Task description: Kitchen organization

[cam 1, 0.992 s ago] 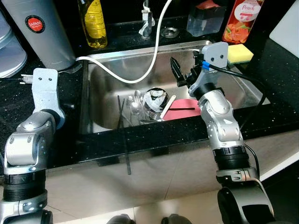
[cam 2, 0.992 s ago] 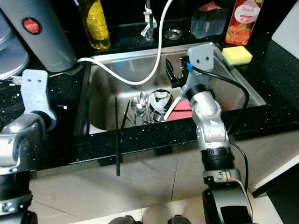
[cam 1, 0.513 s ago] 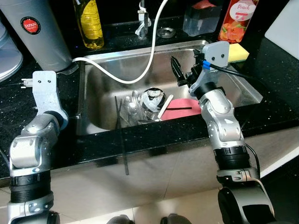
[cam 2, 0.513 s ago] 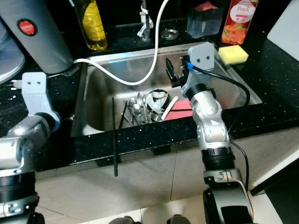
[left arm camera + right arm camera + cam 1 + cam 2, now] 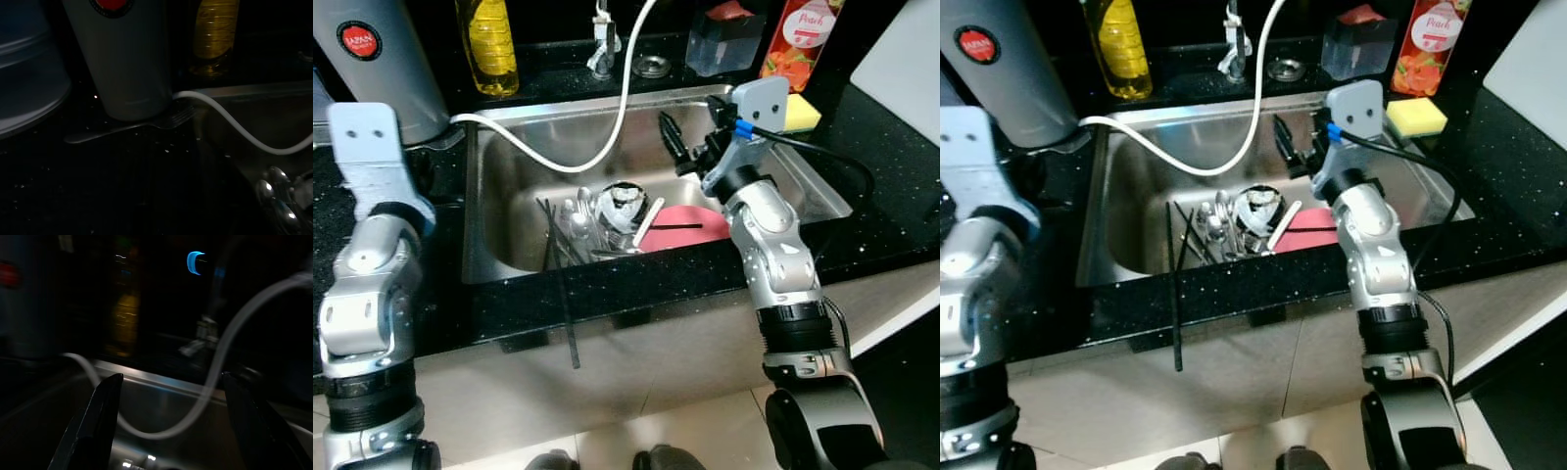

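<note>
A black chopstick (image 5: 566, 294) juts over the counter's front edge. In the stainless steel sink (image 5: 519, 176), tangled cutlery (image 5: 578, 220) partly hides a red plate (image 5: 683, 227). The right gripper (image 5: 674, 147) hangs above, fingers (image 5: 100, 411) spread apart, empty. The left gripper's fingers are hidden; its dim wrist view shows a grey cylindrical canister (image 5: 122, 58).

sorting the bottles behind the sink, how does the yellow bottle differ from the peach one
The yellow bottle is clear plastic with yellow liquid and a large yellow label in view; the peach bottle is orange-red with a printed fruit label. The yellow bottle stands at the sink's back left, next to the grey canister; the peach bottle stands at the back right, behind the yellow sponge. Both stand upright on the black counter.
</note>
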Motion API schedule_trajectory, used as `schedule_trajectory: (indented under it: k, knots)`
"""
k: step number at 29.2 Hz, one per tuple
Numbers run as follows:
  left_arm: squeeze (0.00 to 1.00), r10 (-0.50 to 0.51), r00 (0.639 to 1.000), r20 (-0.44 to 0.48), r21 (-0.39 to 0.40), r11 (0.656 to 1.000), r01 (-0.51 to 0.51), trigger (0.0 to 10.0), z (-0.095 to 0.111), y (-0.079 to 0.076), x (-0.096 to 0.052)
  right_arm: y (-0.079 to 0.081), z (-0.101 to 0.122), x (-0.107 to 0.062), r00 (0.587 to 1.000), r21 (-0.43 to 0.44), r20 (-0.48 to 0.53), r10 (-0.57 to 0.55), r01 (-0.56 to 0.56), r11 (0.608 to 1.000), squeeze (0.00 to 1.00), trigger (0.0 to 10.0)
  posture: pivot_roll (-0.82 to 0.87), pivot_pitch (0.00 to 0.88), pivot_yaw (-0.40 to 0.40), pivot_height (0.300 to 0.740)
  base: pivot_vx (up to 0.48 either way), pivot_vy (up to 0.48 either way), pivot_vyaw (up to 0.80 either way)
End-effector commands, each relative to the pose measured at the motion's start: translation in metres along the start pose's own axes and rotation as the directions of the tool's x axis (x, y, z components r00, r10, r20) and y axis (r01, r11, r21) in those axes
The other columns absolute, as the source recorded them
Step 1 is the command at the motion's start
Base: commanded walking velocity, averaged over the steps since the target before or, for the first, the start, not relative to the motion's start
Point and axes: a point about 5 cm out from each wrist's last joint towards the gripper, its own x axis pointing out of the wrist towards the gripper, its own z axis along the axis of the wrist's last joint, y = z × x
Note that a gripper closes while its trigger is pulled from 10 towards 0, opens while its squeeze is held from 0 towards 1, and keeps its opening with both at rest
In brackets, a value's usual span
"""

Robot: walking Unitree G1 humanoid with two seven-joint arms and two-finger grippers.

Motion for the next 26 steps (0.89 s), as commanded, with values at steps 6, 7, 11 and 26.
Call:
schedule_trajectory:
  k: [6,7,11,26]
  knots:
    - [0.00,-0.401,0.916,-0.030,-0.185,0.902,0.389,10.0,-0.011,-0.043,-0.016,0.005,-0.001,0.000,1.000,-0.002,-0.005,0.023,-0.023,1.000,0.00,10.0,0.02,0.062,-0.001,0.740,0.000,0.000,0.00]
    - [0.00,-0.458,0.888,-0.036,-0.197,0.875,0.443,10.0,-0.012,-0.046,-0.016,0.004,-0.001,-0.001,1.000,-0.003,-0.002,0.015,-0.015,1.000,0.00,10.0,0.01,0.059,0.009,0.740,0.000,0.000,0.00]
    - [0.00,-0.546,0.837,-0.039,-0.227,0.820,0.525,10.0,-0.013,-0.048,-0.014,0.001,0.000,-0.004,1.000,-0.004,0.001,-0.003,0.003,1.000,0.00,10.0,0.01,0.055,0.018,0.740,0.000,0.000,0.00]
    - [0.00,-0.796,0.603,-0.057,-0.358,0.580,0.732,10.0,-0.009,-0.043,-0.013,-0.008,-0.001,-0.013,0.998,-0.017,-0.007,-0.062,0.062,0.998,0.00,10.0,0.00,0.064,0.051,0.740,0.000,0.000,0.00]
